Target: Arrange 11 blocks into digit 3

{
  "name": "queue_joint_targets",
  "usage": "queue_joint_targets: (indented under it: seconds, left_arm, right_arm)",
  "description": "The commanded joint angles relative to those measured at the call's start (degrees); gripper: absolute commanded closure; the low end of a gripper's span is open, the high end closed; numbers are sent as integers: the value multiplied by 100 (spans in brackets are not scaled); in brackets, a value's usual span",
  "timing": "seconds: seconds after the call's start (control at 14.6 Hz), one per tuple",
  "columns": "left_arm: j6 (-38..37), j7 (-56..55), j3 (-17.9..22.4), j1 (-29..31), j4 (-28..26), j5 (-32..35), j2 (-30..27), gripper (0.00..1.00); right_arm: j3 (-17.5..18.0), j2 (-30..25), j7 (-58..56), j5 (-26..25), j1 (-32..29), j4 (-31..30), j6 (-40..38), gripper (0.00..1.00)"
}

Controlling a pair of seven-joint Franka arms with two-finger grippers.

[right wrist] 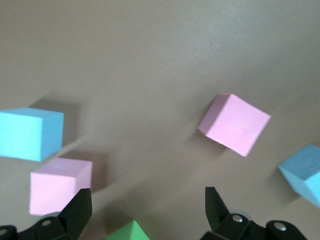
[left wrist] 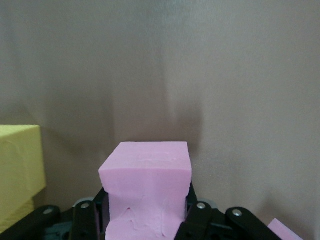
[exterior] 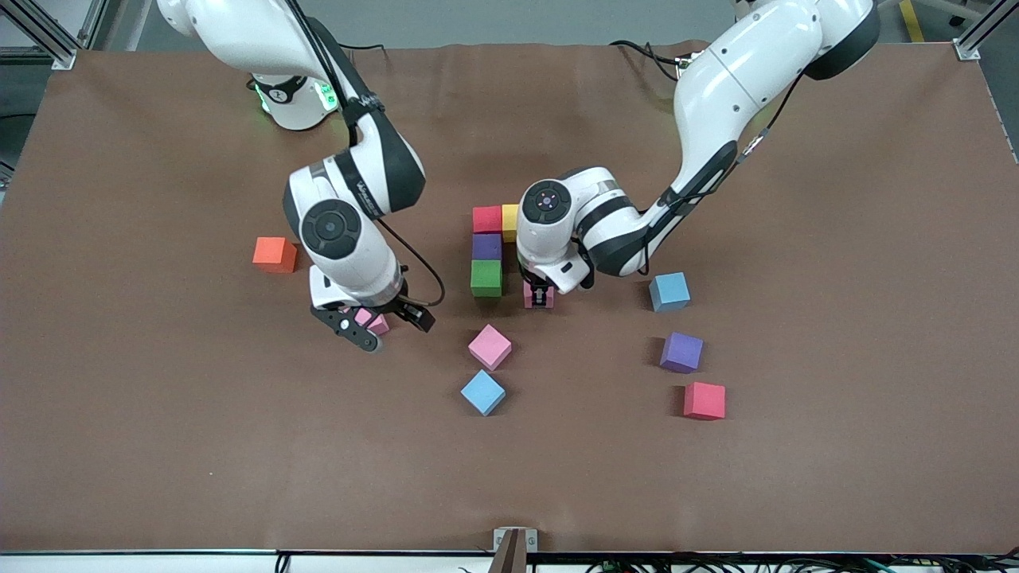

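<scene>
Beside green block (exterior: 486, 278) | left gripper (exterior: 539, 298) clamps pink block (left wrist: 146, 192)

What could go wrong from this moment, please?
1. The left claw is shut on a pink block close beside the green block. Lowering it could knock that block out of line.
2. The right claw is open at another pink block, which its own camera shows off to one side, so a grasp may miss.
</scene>
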Motion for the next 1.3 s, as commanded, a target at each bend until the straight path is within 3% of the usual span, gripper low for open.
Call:
queue_joint_targets:
  seconds: [0.0,1.1,1.24]
  left_arm:
    - [93,-65,127,-189,319,-65,245,61]
    - [181,-65,163,-567,618,-391,447,58]
    - [181,-48,163,-567,609,-364,439,53]
  right_arm:
    - [3,564,403,99,-17,716,-118,0]
    - [99,943,501,108,141,1113,-83,0]
    - [126,978,649,108,141,1122,-39,0]
